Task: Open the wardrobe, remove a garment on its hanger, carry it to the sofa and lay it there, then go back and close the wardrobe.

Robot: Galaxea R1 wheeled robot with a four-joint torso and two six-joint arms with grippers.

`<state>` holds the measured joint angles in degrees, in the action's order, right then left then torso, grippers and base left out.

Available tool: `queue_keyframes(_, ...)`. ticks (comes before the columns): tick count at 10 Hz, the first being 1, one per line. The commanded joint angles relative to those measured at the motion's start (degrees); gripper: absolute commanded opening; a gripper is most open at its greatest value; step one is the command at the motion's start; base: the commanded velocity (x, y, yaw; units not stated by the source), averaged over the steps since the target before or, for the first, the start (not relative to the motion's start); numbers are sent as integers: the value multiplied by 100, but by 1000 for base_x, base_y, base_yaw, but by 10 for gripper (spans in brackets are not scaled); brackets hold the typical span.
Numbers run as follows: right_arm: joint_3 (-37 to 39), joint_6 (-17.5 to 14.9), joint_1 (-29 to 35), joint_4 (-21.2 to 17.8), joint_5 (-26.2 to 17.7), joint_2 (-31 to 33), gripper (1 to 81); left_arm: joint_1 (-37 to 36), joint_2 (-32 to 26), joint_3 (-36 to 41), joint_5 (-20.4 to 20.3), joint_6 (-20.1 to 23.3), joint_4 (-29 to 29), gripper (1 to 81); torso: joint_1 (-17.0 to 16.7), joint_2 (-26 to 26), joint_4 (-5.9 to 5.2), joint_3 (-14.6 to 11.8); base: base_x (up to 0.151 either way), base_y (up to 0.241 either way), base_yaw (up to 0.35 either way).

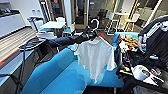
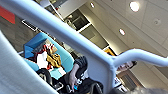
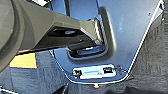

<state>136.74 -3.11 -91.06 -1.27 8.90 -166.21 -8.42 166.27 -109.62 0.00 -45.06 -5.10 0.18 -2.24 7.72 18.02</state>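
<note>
The white T-shirt garment point(image 1: 96, 56) hangs on its thin white hanger point(image 1: 94, 22), whose hook curves up above the shoulders. My left gripper point(image 1: 92, 35), at the end of the dark arm reaching in from the left, is shut on the hanger near its neck. The garment dangles just above the seat of the bright blue sofa point(image 1: 60, 77), with its lower hem close to the cushion. In the left wrist view the hanger's white bars point(image 2: 100, 62) cross very close to the camera. The right wrist view faces down at my own base and the grey carpet point(image 3: 155, 62).
A person with a control rig point(image 1: 155, 42) stands at the right, behind a dark cart point(image 1: 140, 72) loaded with gear. A second blue seat point(image 1: 117, 37) behind the garment holds a pile of clutter point(image 2: 50, 58). White tables and chairs point(image 1: 52, 25) stand farther back.
</note>
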Motion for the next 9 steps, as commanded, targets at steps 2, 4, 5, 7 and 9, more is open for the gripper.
queue_keyframes(2, -123, 3, 31, 21, -415, 41, 811, -1237, -6, -288, 96, 32, 176, 10, 0, 2, 0, 2, 0, 0, 0)
queue_keyframes(4, -123, -5, 22, 21, -415, 41, 811, -876, 170, -403, 114, 41, 386, 10, 0, 2, 0, 2, 0, 0, 0)
queue_keyframes(5, -114, -5, 22, 21, -415, 32, 811, -709, 284, -490, 123, 41, 491, 10, 0, 2, 0, 2, 0, 0, 0)
queue_keyframes(7, -105, -6, 13, 30, -389, 15, 811, -541, 660, -849, 281, 32, 633, 10, 0, 2, 0, 2, 0, 0, 0)
queue_keyframes(9, -113, -6, 5, 30, -354, 23, 811, -542, 864, -974, 282, 32, 615, 10, 2, 2, 0, 537, 0, 0, 0)
